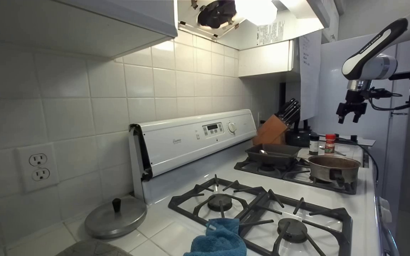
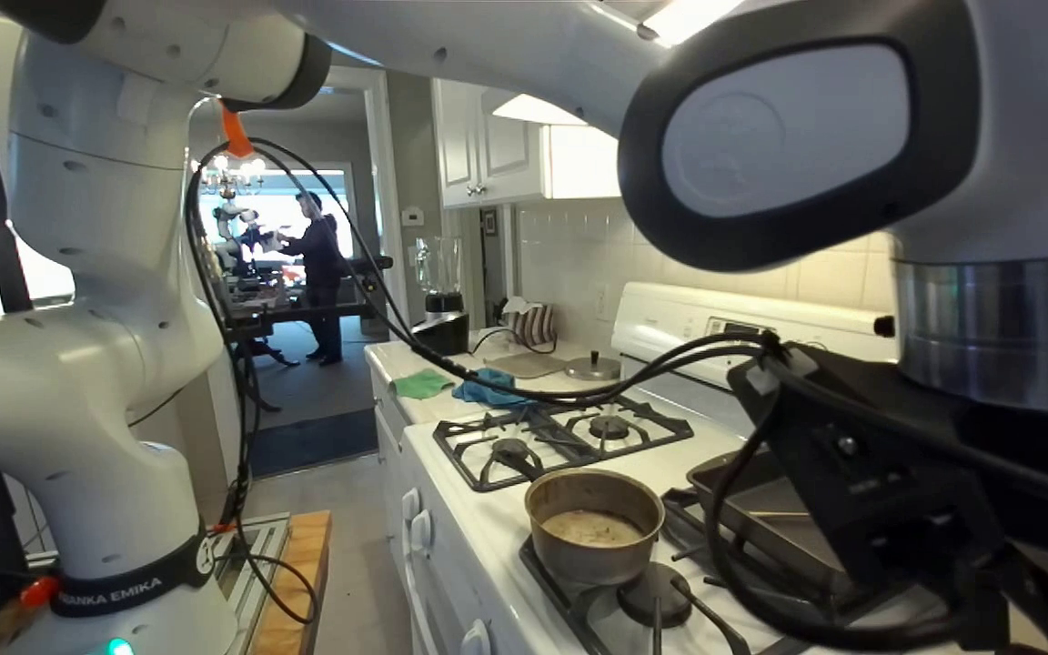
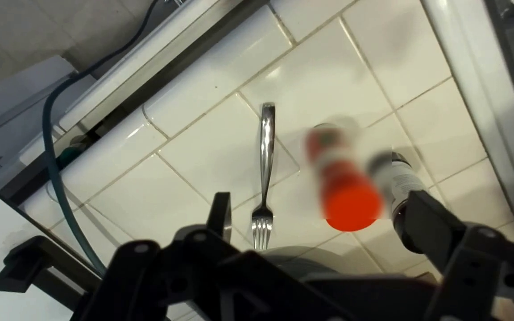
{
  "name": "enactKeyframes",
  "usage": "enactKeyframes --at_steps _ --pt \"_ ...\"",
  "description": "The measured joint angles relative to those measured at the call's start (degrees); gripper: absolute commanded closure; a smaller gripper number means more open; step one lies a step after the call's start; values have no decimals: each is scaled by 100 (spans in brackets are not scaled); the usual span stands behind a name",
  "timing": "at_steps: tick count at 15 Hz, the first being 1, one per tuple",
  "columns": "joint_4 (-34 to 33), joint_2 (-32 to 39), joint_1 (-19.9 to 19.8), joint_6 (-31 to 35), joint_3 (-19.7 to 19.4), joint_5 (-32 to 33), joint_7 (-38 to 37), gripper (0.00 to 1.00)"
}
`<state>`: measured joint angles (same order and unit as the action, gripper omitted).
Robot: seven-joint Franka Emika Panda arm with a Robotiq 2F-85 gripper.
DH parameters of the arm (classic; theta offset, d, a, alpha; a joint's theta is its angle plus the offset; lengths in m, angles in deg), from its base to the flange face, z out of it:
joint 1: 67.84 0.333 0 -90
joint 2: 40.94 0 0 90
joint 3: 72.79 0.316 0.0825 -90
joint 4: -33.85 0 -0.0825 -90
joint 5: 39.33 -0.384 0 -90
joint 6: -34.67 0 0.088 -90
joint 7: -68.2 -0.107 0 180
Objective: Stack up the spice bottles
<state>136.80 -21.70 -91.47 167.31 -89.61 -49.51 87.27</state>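
Note:
Two spice bottles stand upright side by side on the tiled counter past the stove. One has a red cap (image 1: 330, 144); the other is dark-capped with a pale label (image 1: 314, 145). In the wrist view the red-capped bottle (image 3: 350, 203) is blurred and lies between the finger lines, nearer the right finger. The dark-capped bottle (image 3: 406, 183) is partly covered by that finger. My gripper (image 1: 348, 119) is open and empty, above and to the right of the bottles in an exterior view. Its spread fingers also show in the wrist view (image 3: 321, 207). Both bottles are hidden in an exterior view by the arm.
A metal pot (image 1: 333, 170) and a dark baking pan (image 1: 272, 153) sit on the stove near the bottles. A knife block (image 1: 271, 131) and a black kettle (image 1: 299, 138) stand behind. A fork (image 3: 267, 151) lies beside the bottles. A cable (image 3: 54, 156) crosses the counter edge.

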Motion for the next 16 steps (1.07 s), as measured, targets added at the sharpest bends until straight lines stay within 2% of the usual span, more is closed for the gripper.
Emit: enactKeyframes --at_steps 8,16 --pt "-575 590 -305 0 482 -199 269 0" --pt "-654 859 -320 32 636 -199 353 0"
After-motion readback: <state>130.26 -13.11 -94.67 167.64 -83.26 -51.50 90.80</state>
